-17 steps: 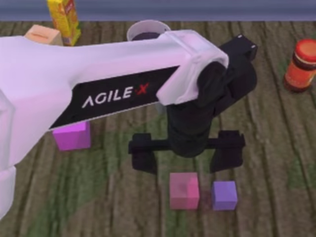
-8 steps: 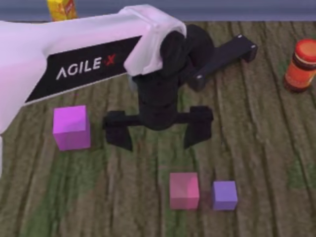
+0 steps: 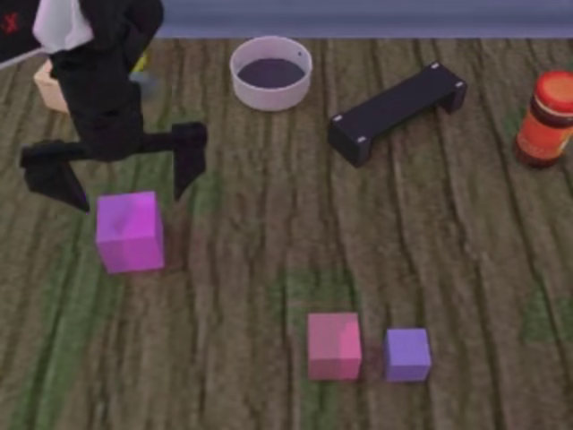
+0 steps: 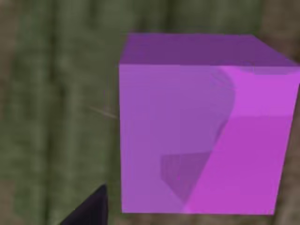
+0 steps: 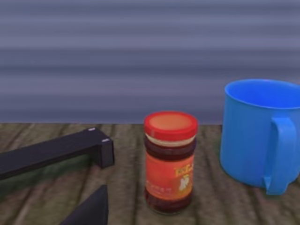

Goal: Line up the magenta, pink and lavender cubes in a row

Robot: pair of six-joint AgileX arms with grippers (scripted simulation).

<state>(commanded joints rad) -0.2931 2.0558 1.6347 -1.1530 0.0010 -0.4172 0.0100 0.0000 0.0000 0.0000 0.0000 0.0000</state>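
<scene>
Magenta and matte, the large cube (image 3: pixel 131 230) sat alone at the table's left, well apart from the dusty pink cube (image 3: pixel 334 345) and small lavender cube (image 3: pixel 407 354) already side by side at the near middle. The left gripper (image 3: pixel 115 172) hovered just beyond it, jaws spread wide and empty, seemingly lining up a grasp to carry it to that pair; the right arm was out of the top view

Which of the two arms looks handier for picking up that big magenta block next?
Left. Its open left gripper hovers just behind the magenta cube, which fills its wrist view. The right arm does not show in the top view; its wrist camera faces the red jar far off on the right.
</scene>
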